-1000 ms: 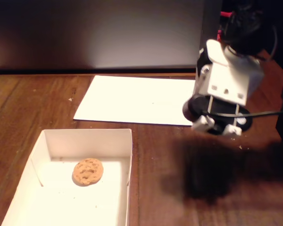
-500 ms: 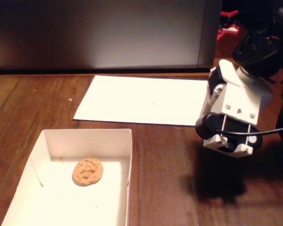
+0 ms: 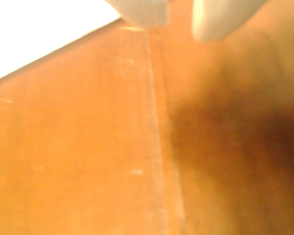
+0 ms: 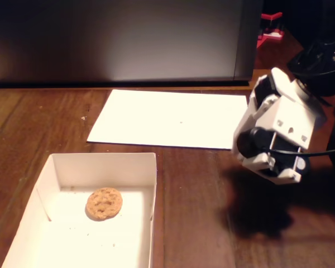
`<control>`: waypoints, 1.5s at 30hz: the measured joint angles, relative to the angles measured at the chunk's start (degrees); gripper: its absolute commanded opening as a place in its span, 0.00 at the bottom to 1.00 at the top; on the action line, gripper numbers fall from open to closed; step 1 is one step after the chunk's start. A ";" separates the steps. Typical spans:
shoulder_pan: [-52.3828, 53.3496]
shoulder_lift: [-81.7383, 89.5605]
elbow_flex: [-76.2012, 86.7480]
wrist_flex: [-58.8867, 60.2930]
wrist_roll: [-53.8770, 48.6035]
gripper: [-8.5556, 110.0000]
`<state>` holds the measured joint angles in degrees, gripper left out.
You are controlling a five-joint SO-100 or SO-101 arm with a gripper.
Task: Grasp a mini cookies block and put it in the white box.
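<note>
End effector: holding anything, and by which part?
Nothing held. Both fingertips show bare over the wooden table; the round golden-brown cookie lies in the white cardboard box.

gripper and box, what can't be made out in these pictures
- Gripper: wrist view blurred, fingertips cut by the top edge; they do show in the fixed view.
- Box: near end cut by the fixed view's bottom edge.
- Cookie: outside the wrist view.

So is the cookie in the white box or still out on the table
In. In the fixed view the mini cookies block lies flat on the floor of the white box, inside its walls, untouched.
</note>
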<state>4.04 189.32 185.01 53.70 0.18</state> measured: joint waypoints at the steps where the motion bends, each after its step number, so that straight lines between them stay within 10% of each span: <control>1: 0.00 0.00 0.00 0.44 0.00 0.07; 45: -0.35 0.00 0.00 6.24 -0.97 0.07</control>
<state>3.69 189.32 185.01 59.94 -0.79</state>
